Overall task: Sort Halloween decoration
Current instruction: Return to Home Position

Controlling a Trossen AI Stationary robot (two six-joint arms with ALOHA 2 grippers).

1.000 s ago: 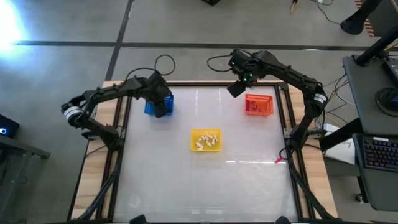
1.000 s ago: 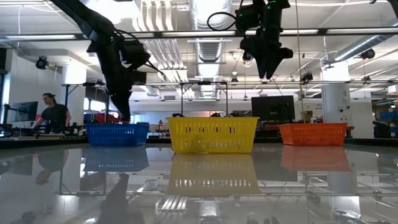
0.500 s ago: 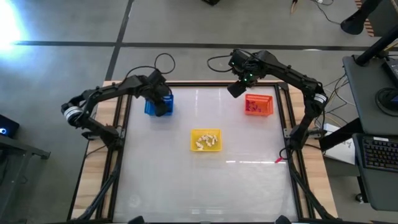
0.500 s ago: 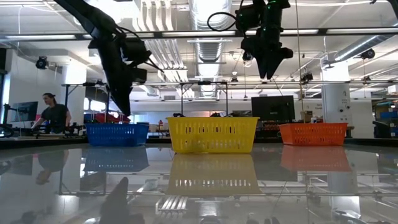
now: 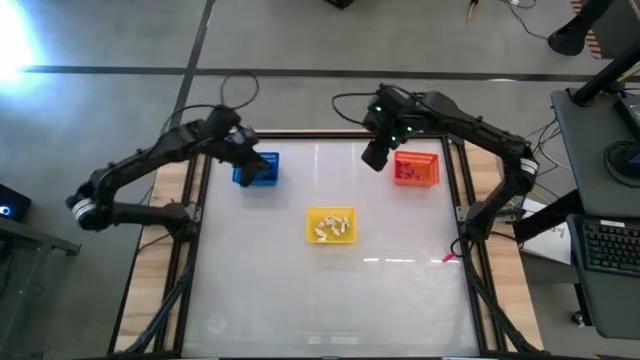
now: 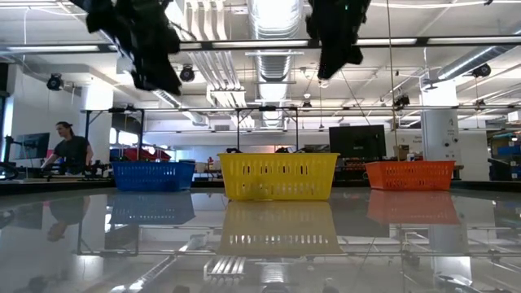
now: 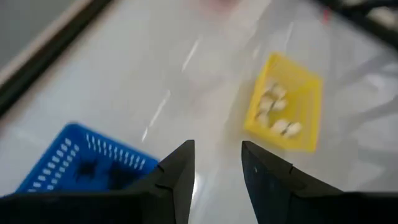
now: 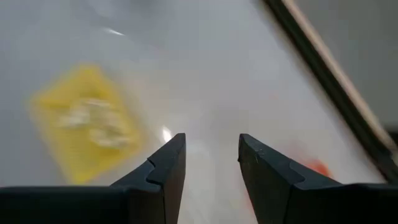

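**Both grippers empty and raised; all visible decoration lies in baskets, none within a grasp**

1. Bench (image 5: 330, 290): the glossy white top fills the centre of the high view. I find no loose trinket on its bare surface.

2. Arms: the left arm (image 5: 150, 165) comes in from the left edge and the right arm (image 5: 480, 130) from the right. Both reach toward the upper part of the frame.

3. Baskets: the blue basket (image 5: 258, 170) is at upper left and the orange basket (image 5: 415, 168) at upper right. The yellow basket (image 5: 330, 225) is at centre, below and between them. All three stand well apart.

4. Grippers: the left gripper (image 5: 245, 150) hangs over the upper-left edge of the blue basket. The right gripper (image 5: 375, 155) hangs just left of the orange basket. In the low view both are near the top of the frame, well clear of the basket rims. Each wrist view shows that arm's fingers spread with nothing between them.

5. Decoration: cream trinkets (image 5: 331, 228) lie heaped in the yellow basket. Black spidery trinkets (image 7: 93, 171) lie in the blue basket, directly beneath the left gripper. The orange basket holds small reddish pieces whose kind cannot be told.

6. Governing relation: every trinket lies below its nearest gripper and inside a basket wall, so no long axis needs to be matched. The yellow basket is about equally far from both grippers. In my judgement the sorting looks finished. The coming move is a retreat that needs only clearance above the basket rims.
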